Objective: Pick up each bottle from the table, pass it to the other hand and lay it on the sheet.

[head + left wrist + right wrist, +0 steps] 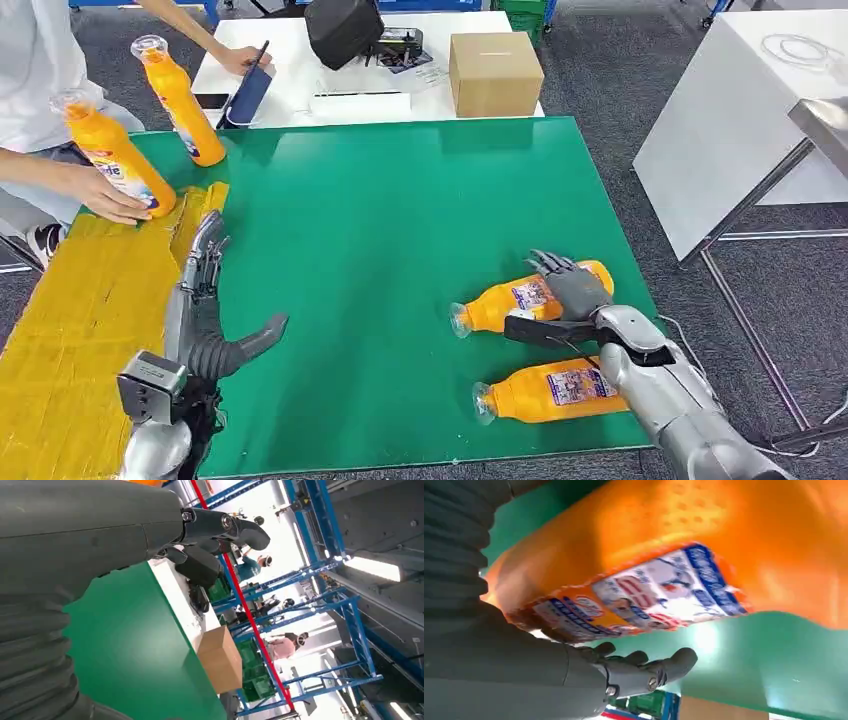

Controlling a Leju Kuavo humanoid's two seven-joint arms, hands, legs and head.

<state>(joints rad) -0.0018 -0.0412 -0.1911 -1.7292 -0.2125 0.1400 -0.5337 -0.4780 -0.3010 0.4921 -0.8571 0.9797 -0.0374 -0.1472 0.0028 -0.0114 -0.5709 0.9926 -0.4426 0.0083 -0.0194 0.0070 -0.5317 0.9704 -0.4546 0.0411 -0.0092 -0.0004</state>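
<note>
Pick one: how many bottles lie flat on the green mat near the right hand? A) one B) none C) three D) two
D: two bottles lie on their sides there, one under the right hand, the other nearer the robot.

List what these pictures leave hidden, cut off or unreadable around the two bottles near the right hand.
- Grip: in the head view the right hand covers the far bottle; whether its fingers have closed is unclear.
- Near bottle: its base is hidden behind the right forearm.
- Labels: too small in the head view, blurred in the right wrist view.
- Right wrist view: one end of the bottle is cut off by the picture edge.
</note>
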